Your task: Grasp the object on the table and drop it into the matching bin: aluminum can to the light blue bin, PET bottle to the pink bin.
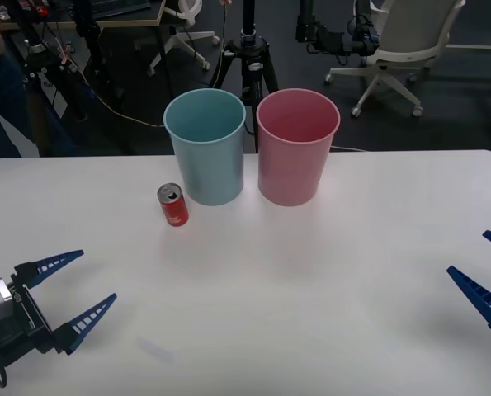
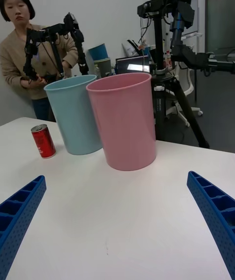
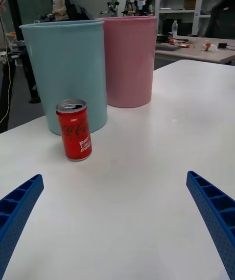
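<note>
My left hand (image 1: pixel 70 289) sits low over the near left part of the tabletop (image 1: pixel 311 280), with its two blue fingers spread wide and nothing between them. My right hand (image 1: pixel 486 272) waits at the far right edge, fingers spread too, holding nothing.

The red can (image 1: pixel 173 205) stands upright on the tabletop, just beside the light blue bin (image 1: pixel 205 147), on the bin's left and a bit nearer to me. The pink bin (image 1: pixel 298 147) stands right next to the blue one.

What could go wrong? I think the can is small and light, so one finger could bump it first and tip it over, and then it might roll. It stands so close to the blue bin that a finger could hit the bin and push it. The two bins stand side by side, so I could drop the can in the pink one by mistake.

My left wrist view shows the can's open silver top (image 3: pixel 71 106) and its white letters. The front view shows how far my left hand is from the can.
</note>
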Robot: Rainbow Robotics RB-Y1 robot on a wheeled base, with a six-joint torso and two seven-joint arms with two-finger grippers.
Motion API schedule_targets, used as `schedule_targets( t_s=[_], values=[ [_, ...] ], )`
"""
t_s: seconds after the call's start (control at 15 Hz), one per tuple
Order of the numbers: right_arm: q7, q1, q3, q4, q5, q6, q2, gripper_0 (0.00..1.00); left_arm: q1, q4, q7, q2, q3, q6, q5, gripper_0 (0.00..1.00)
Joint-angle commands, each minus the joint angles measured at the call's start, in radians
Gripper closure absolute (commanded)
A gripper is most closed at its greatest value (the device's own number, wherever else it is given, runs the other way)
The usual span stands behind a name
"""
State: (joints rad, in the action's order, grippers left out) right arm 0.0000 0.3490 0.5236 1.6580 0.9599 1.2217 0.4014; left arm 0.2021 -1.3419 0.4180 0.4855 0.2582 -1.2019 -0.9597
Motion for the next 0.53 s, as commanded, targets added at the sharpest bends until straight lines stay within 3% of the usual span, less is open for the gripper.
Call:
schedule_targets(
  t_s=[0.07,0.53],
  values=[
    [0.000,0.000,0.000,0.000,0.000,0.000,0.000,0.00,-0.016,0.027,0.015,-0.004,-0.017,0.012,-0.005,0.00],
    [0.000,0.000,0.000,0.000,0.000,0.000,0.000,0.00,-0.197,0.247,0.119,-0.119,-0.023,0.041,-0.068,0.00]
  ],
)
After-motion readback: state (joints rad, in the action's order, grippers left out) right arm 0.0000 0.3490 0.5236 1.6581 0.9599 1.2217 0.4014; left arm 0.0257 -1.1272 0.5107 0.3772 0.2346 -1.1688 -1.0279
